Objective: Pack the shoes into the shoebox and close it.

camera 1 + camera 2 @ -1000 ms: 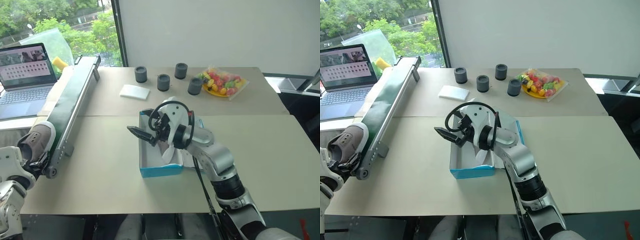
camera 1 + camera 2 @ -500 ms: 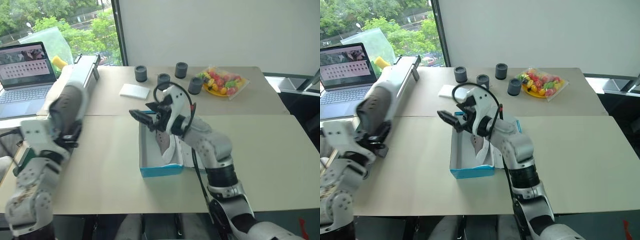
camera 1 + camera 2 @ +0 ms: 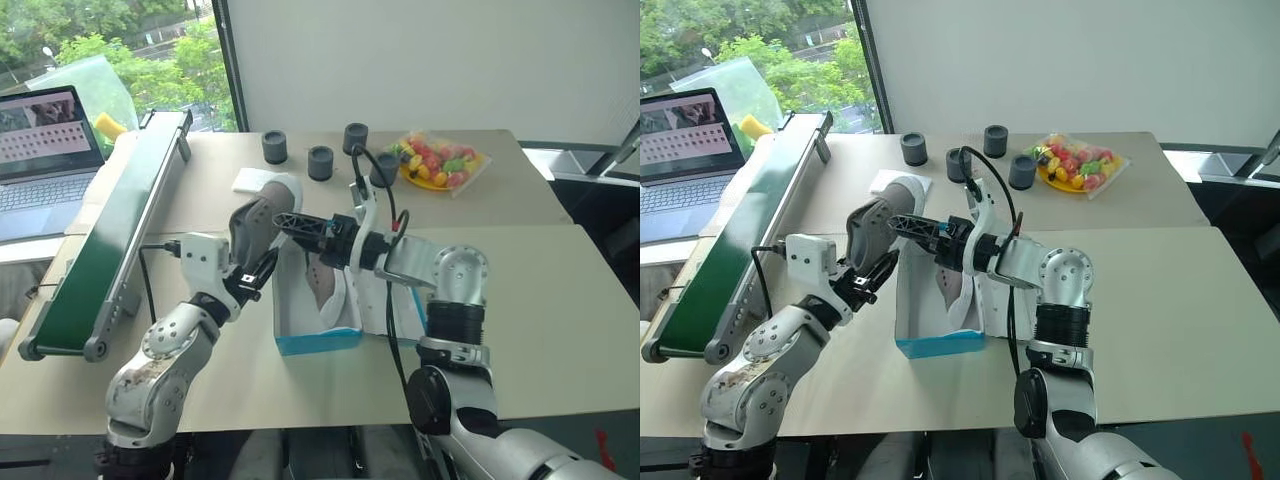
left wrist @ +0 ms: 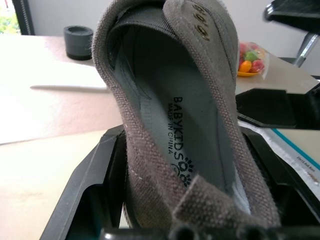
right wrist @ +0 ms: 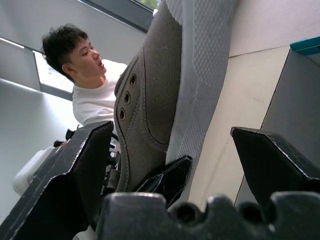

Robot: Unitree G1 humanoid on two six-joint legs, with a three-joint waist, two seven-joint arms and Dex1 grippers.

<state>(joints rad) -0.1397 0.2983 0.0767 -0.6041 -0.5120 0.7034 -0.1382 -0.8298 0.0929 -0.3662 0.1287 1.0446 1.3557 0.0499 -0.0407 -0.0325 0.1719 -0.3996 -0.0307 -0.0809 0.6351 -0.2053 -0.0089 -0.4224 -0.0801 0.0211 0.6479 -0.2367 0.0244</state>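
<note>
My left gripper [image 3: 258,268] is shut on a grey-taupe shoe [image 3: 262,214], held heel-first and tilted up just left of the shoebox. In the left wrist view the shoe [image 4: 175,115] sits clamped between both fingers [image 4: 90,190]. The blue shoebox [image 3: 312,342] stands open on the table's middle, its lid [image 3: 392,300] lying flat to the right. A second shoe [image 3: 325,288] lies inside it. My right gripper [image 3: 292,224] is open, level above the box and pointing left at the held shoe, whose sole [image 5: 195,75] shows between its spread fingers [image 5: 75,165].
A long green conveyor [image 3: 90,250] runs along the table's left, with a laptop [image 3: 45,150] beyond it. Several dark cylinders [image 3: 320,162], a white pad [image 3: 250,180] and a bag of colourful toy fruit sit at the back. A person [image 5: 85,60] shows behind.
My left arm has swung right and up, carrying the shoe from the conveyor's near end to the box's left side. My right gripper has rolled and now points left.
</note>
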